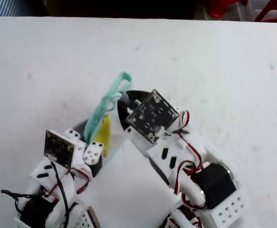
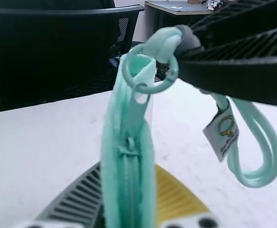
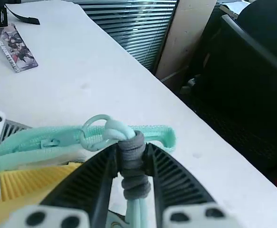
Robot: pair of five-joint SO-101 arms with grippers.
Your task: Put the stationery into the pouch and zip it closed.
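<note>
Near-centre on the white table [image 1: 200,61], the soft mint-green fabric zip pouch [image 1: 101,113] stands edge-up. Left gripper [image 2: 128,211] is clamped on its body; right gripper [image 3: 131,145] pinches the grey-wrapped pull cord [image 3: 132,161]. Light and floppy, so probably best held taut beside the zipper.

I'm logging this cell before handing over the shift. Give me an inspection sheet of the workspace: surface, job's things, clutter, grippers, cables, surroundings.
Surface: white table, a few faint marks.
Job's things: mint pouch held on edge between the two arms. Its pull cord runs from the ring at the pouch's end.
Clutter: printed card and black strap lying on a far part of the table.
Grippers: left gripper shut on the pouch. Right gripper shut on the pull cord's grey wrapping.
Cables: red, white and black wires looped along the right arm. Black cable on the left arm.
Surroundings: black chair and blinds beyond the table edge.
</note>
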